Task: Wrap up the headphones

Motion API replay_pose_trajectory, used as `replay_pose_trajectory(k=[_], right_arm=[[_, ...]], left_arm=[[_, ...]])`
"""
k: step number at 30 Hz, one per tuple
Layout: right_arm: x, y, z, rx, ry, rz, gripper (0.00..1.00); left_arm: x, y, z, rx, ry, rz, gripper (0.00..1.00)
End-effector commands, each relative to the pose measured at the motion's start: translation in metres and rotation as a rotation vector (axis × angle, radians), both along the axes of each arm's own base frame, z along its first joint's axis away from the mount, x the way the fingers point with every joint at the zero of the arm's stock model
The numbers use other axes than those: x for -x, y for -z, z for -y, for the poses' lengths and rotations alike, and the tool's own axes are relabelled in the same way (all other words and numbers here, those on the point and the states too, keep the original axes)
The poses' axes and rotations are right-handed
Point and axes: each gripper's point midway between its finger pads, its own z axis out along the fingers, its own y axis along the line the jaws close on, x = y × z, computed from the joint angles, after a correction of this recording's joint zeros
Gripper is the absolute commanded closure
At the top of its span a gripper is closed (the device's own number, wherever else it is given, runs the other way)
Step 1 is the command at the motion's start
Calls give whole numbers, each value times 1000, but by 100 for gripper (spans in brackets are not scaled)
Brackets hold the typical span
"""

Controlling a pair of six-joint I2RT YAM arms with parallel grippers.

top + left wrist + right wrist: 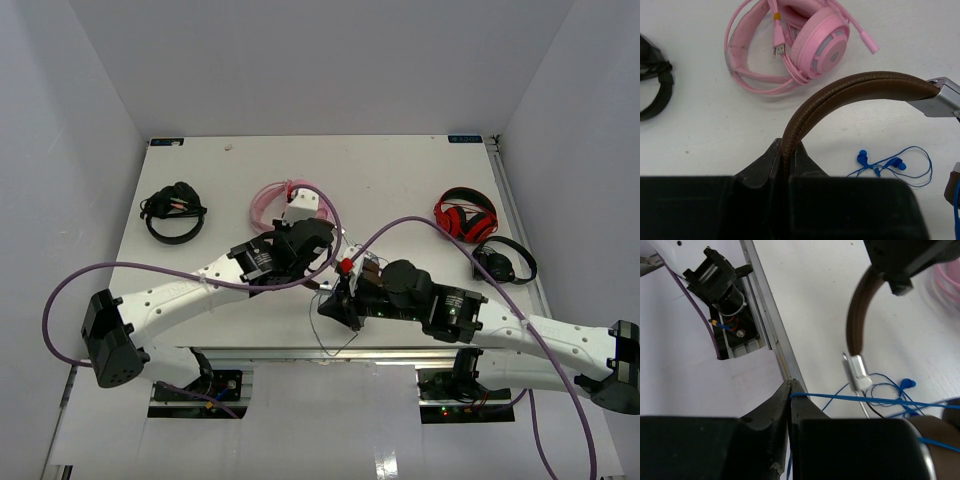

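My left gripper point(782, 150) is shut on the brown headband point(855, 82) of the headphones, which arches up and to the right to a silver slider point(945, 97). A separate pair of blue earbuds lies with its thin cord point(890, 165) looped on the table beneath. My right gripper point(791, 387) is shut on a thin blue cord point(865, 400), which runs taut to the right past the slider point(859, 372) toward a brown pad point(940, 430). From above, both grippers meet near the table's front middle, with the headphones point(365, 270) between them and mostly hidden.
Pink headphones point(285, 205) lie behind the left wrist. Red-and-black headphones point(465, 215) and a black pair point(505, 262) sit at the right, another black pair point(172, 212) at the left. The table's metal front edge point(767, 330) runs just beside my right gripper.
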Motion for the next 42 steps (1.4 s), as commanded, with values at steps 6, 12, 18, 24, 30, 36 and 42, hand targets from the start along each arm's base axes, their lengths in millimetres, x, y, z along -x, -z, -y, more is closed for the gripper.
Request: replay_pose_trajectory(k=[6, 12, 18, 24, 30, 36, 42], right_arm=[[22, -6, -8, -184, -94, -21, 92], [21, 1, -2, -205, -48, -16, 92], [7, 13, 5, -218, 76, -1, 92], [-4, 34, 10, -184, 156, 14, 92], [-21, 48, 15, -166, 252, 53, 92], [-37, 63, 15, -136, 330, 88, 92], [-52, 68, 16, -151, 388, 159, 92]], left_arm=[[7, -50, -18, 440, -260, 83, 100], [18, -73, -35, 583, -293, 119, 100], [26, -82, -46, 688, -308, 133, 100], [32, -93, -50, 744, -288, 137, 100], [38, -104, -65, 772, -301, 173, 100], [39, -110, -70, 785, -304, 186, 100], [44, -114, -68, 821, -281, 171, 100]])
